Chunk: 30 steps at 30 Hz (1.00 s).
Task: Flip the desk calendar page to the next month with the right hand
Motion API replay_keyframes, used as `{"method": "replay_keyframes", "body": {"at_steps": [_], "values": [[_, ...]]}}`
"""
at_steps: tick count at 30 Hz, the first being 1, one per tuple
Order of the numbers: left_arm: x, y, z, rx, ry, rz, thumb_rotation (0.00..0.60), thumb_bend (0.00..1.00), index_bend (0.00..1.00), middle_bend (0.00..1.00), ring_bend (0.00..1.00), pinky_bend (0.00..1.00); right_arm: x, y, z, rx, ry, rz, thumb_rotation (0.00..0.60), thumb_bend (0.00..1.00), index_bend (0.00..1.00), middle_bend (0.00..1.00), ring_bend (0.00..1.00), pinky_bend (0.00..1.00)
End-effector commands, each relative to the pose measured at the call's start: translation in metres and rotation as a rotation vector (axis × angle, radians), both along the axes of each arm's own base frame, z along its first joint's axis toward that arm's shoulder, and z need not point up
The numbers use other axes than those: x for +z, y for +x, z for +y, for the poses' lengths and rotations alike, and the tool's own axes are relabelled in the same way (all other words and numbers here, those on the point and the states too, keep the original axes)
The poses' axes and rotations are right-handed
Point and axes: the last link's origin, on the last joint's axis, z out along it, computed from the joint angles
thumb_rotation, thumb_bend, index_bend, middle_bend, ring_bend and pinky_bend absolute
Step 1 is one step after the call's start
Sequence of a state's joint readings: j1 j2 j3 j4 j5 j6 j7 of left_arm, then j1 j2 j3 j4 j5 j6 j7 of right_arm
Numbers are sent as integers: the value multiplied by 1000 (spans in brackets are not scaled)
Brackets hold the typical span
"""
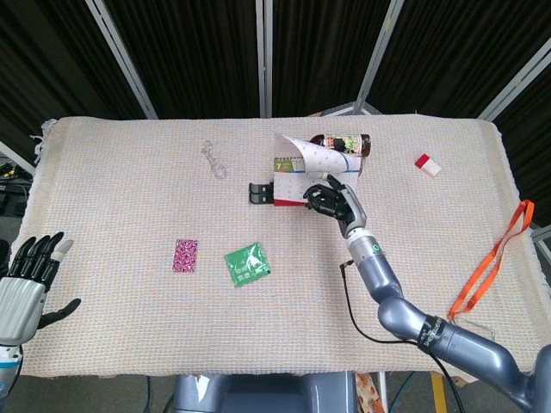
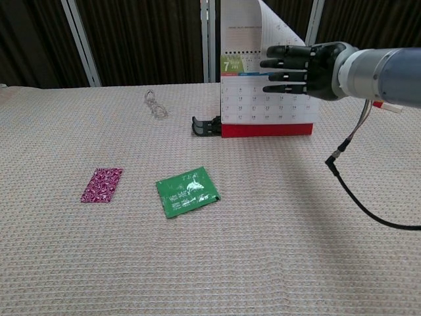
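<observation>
White calendar page [image 2: 247, 26] lifted, right hand [image 2: 304, 61] beneath, apparently touching, fingers extended

Even, bright overhead light, soft faint shadows on the cloth, dark backdrop, both views sharp

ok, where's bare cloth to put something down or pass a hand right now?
Free: the near strip in front of the green packet and magenta packet; the far-left area around the chain; the stretch between the right hand and the orange strap. Crowded: far centre, where the calendar, black clip and bottle bunch up.
</observation>
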<state>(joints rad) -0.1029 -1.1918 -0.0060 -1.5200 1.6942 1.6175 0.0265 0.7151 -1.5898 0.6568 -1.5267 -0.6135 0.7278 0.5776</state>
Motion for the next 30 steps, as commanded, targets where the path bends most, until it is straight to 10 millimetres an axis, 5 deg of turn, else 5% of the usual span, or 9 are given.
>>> {"method": "replay_keyframes", "body": {"at_steps": [1,8,15,22,30], "values": [[0,0,0,-1,0,0,600,93,0,0,0,0,39,9,2,63,-186,73,600,371,396,430,458,220],[0,0,1,6,3,3,600,92,0,0,0,0,58,10,2,134,-321,266,600,363,319,374,284,84],[-2,-2,4,22,4,11,600,93,0,0,0,0,60,-9,-22,228,-329,657,600,309,189,229,52,0],[-4,-5,9,42,0,19,600,92,0,0,0,0,50,-36,-42,288,-251,940,600,240,164,200,29,0],[-8,-7,13,54,-10,32,600,93,0,0,0,0,25,-65,-47,317,-124,1009,600,217,148,200,29,0]]}}
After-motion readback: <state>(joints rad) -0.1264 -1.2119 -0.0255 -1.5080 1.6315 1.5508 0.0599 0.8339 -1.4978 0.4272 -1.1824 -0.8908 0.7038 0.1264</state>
